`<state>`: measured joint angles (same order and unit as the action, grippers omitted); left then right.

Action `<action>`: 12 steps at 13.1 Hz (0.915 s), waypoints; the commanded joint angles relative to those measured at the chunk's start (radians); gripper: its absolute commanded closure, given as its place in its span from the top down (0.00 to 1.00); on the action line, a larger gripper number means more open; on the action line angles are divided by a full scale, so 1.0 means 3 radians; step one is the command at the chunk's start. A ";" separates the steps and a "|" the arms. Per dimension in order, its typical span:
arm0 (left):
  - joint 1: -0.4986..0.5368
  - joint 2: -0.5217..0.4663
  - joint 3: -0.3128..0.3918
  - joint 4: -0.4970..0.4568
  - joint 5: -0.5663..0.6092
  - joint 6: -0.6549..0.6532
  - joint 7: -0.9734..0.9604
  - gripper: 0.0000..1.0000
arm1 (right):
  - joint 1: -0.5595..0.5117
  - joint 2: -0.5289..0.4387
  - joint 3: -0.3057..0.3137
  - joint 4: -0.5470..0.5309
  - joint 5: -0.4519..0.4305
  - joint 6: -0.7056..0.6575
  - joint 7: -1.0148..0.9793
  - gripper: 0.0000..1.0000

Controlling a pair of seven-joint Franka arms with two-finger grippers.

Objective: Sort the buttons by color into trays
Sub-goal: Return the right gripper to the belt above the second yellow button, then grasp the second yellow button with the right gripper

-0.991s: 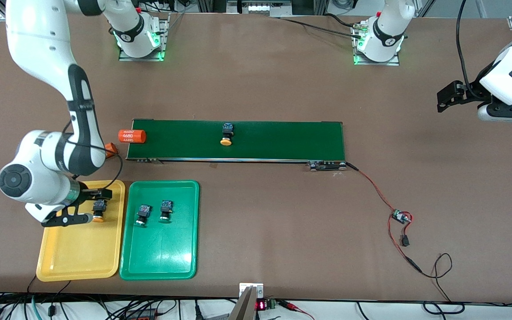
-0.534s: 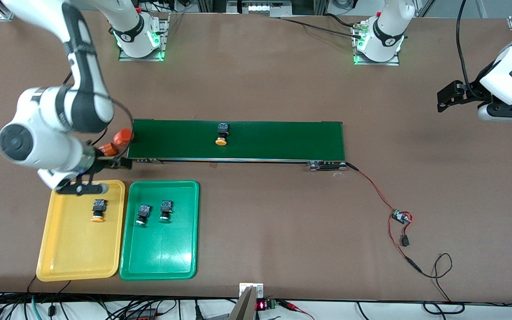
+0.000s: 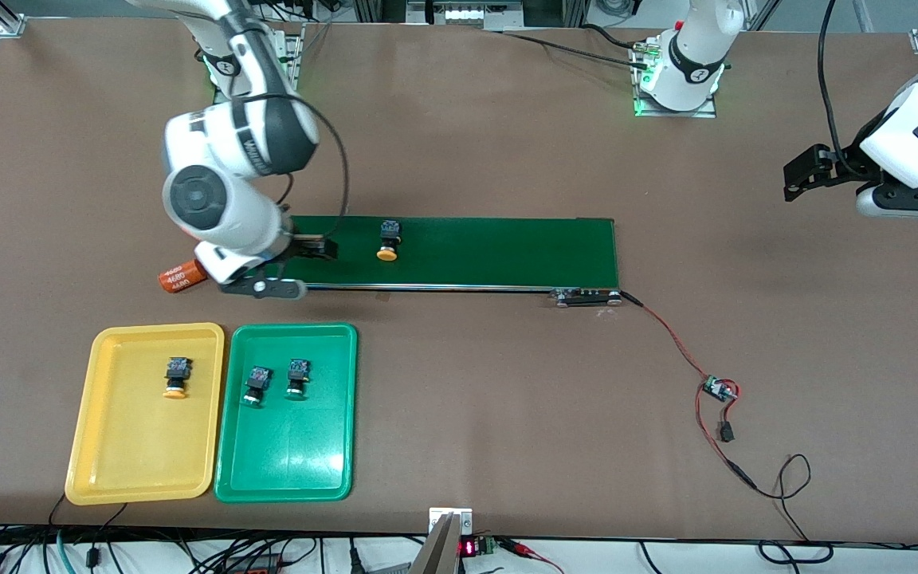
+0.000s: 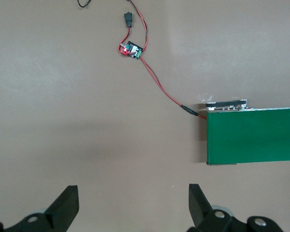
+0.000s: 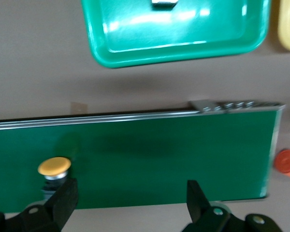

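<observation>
A: What's changed?
B: The right gripper [image 3: 292,267] has left the yellow tray [image 3: 108,446], one yellow button [image 3: 176,378] set in it, and swung over the belt [image 3: 491,251].
A: Jaws?
B: Wide open, empty; the last yellow button [image 5: 53,170] sits just beside one finger [image 5: 63,200]. Left gripper [image 4: 133,205] waits, open too.

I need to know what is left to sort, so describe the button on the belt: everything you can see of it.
The button on the belt is a small push-button with a round yellow-orange cap, a silvery collar under the cap, and a black body with a bluish top. It lies on its side on the long dark-green belt, cap toward the front camera, toward the right arm's end. Only the belt touches it. The right gripper, fingers open, hangs over the belt's end beside it, not touching it. In the right wrist view the cap shows by one finger.
</observation>
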<state>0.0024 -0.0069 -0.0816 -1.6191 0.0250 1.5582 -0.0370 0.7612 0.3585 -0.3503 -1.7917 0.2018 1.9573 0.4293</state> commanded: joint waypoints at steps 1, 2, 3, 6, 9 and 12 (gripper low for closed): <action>0.0002 -0.0018 -0.0025 0.0048 0.0101 -0.0070 -0.0020 1.00 | 0.0279 0.0068 -0.0029 -0.0072 0.0028 0.0184 0.0362 1.00; 0.0002 -0.0018 -0.0025 0.0048 0.0101 -0.0070 -0.0020 1.00 | 0.0361 0.0108 -0.0029 -0.0072 0.0028 0.0245 0.0581 1.00; 0.0002 -0.0018 -0.0025 0.0048 0.0101 -0.0070 -0.0020 1.00 | 0.0448 0.0149 -0.0029 -0.0072 0.0028 0.0322 0.0725 1.00; 0.0002 -0.0018 -0.0025 0.0048 0.0101 -0.0081 -0.0025 1.00 | 0.0612 0.0277 -0.0029 -0.0072 0.0028 0.0465 0.0839 1.00; -0.0003 -0.0018 -0.0030 0.0048 0.0101 -0.0081 -0.0025 1.00 | 0.0684 0.0446 -0.0029 -0.0077 0.0028 0.0532 0.0839 1.00; -0.0028 -0.0018 -0.0035 0.0053 0.0101 -0.0091 -0.0025 1.00 | 0.0679 0.0467 -0.0029 -0.0219 0.0023 0.0583 0.0788 1.00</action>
<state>-0.0020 -0.0069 -0.0841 -1.6190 0.0250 1.5535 -0.0370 0.9569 0.5130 -0.3505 -1.8151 0.2018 2.1094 0.6693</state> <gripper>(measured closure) 0.000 0.000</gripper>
